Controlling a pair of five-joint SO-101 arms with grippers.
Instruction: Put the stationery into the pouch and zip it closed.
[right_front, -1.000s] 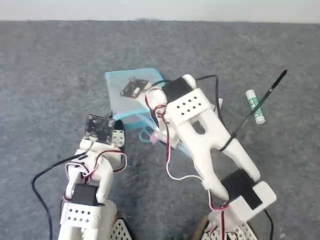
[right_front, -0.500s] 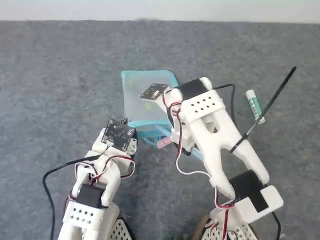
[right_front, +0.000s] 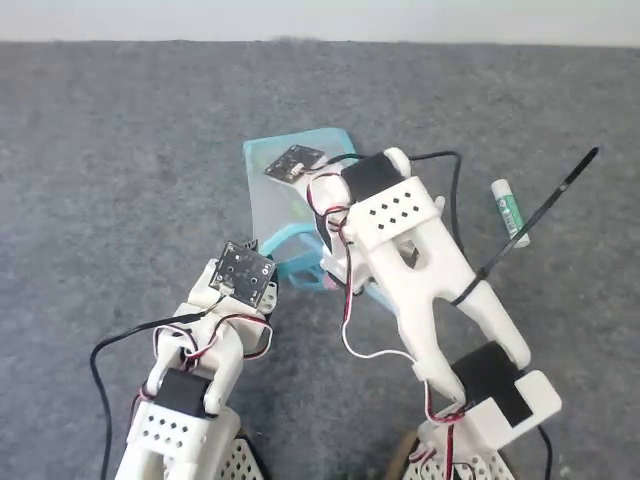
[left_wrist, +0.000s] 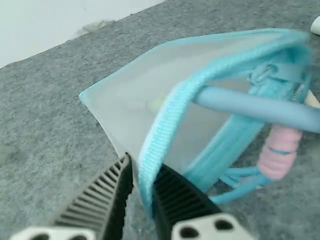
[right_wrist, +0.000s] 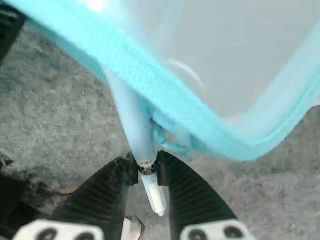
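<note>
A translucent pouch (right_front: 285, 200) with teal zip trim lies mid-table, its near edge lifted. My left gripper (right_front: 272, 258) is shut on that teal edge; in the left wrist view its fingers (left_wrist: 117, 187) pinch the trim of the pouch (left_wrist: 145, 100). My right gripper (right_wrist: 146, 162) is shut on a light blue pen (right_wrist: 131, 122), whose white tip points away from the pouch (right_wrist: 225, 60). The pen (left_wrist: 250, 106) lies across the pouch's opening. In the high view the right gripper (right_front: 335, 262) sits at the pouch's near right corner, mostly under its arm.
A white and green glue stick (right_front: 509, 212) lies on the grey carpet to the right of the right arm. A thin black cable tie (right_front: 545, 212) sticks out from that arm above it. Open carpet lies left of and behind the pouch.
The left arm swung right and closer to the pouch's near edge. The pouch shifted right with the right arm, then the right arm moved back a little left.
</note>
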